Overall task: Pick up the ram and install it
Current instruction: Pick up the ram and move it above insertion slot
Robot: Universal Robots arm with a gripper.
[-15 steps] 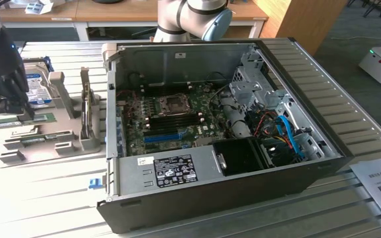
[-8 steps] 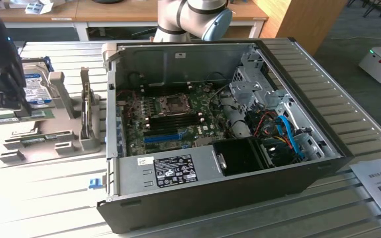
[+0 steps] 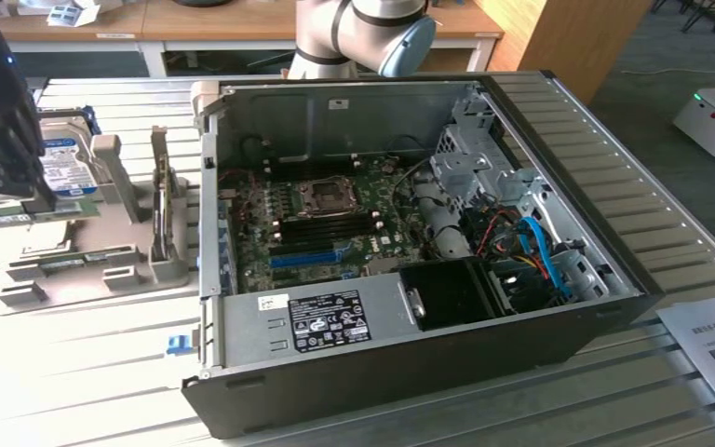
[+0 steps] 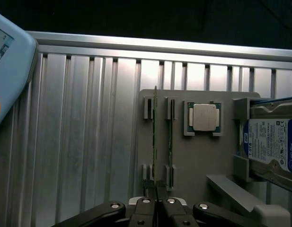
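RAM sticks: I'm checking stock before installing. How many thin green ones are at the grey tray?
2. One thin green RAM stick is edge-on in the shut gripper; a second stick stands in the grey tray slot beside it, nearer the square silver processor.

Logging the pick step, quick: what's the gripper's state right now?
gripper: closed, holding the ram, which sticks out edge-on from between its fingers.
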